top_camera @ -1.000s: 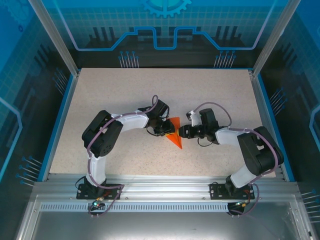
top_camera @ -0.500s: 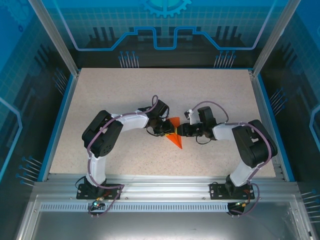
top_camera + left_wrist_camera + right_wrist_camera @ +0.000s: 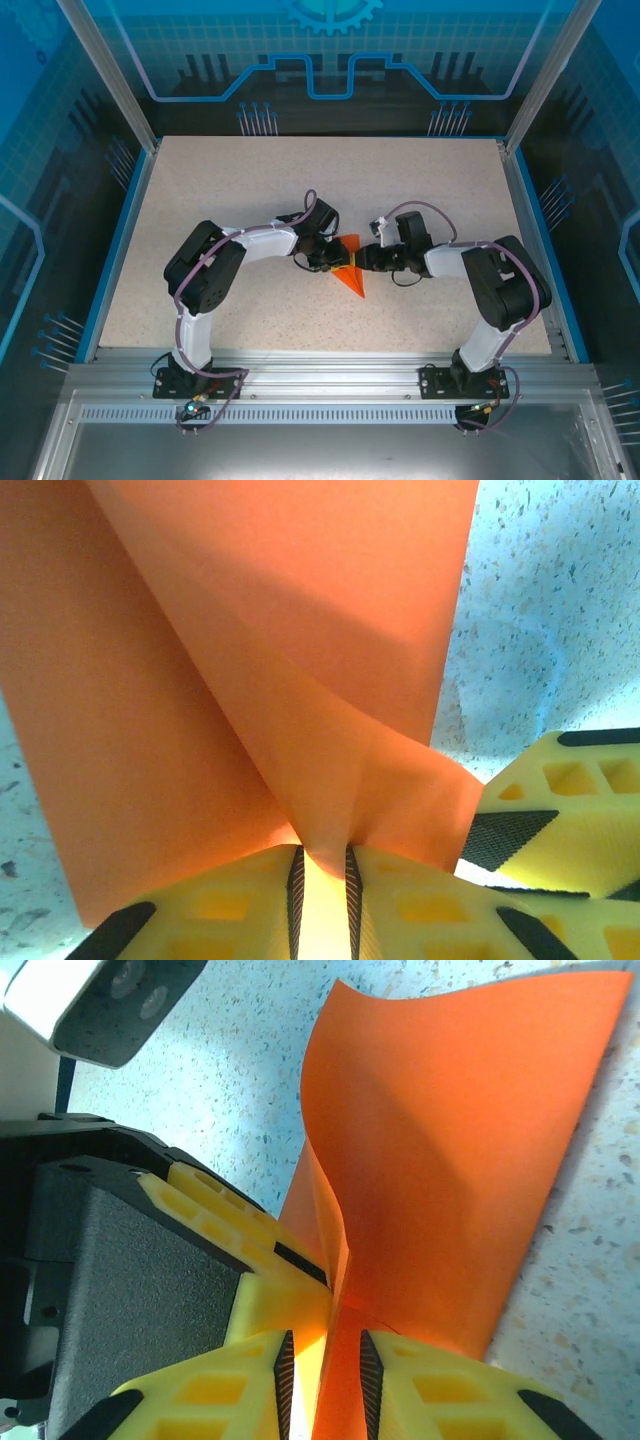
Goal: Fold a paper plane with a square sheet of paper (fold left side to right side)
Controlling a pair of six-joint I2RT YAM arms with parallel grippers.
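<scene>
The square sheet of paper (image 3: 353, 282) is bright orange and shows as a creased triangle at the table's middle, its point toward the near edge. In the left wrist view the paper (image 3: 300, 630) rises in a buckled fold, and my left gripper (image 3: 320, 865) is shut on its lower tip. My right gripper (image 3: 325, 1360) faces it from the right. The paper's (image 3: 450, 1160) edge stands between its jaws, against the right pad, with a lit gap at the left pad. The two grippers (image 3: 338, 262) (image 3: 364, 262) nearly touch.
The speckled table (image 3: 230, 190) has blue rails at its sides and transparent walls beyond. The right gripper's yellow fingers (image 3: 570, 820) sit just right of the left jaws. The left gripper's black body (image 3: 120, 1300) crowds the right wrist view's left.
The right arm has moved left to the paper and its jaws have narrowed round the paper's edge. The left gripper has kept its hold in place.
</scene>
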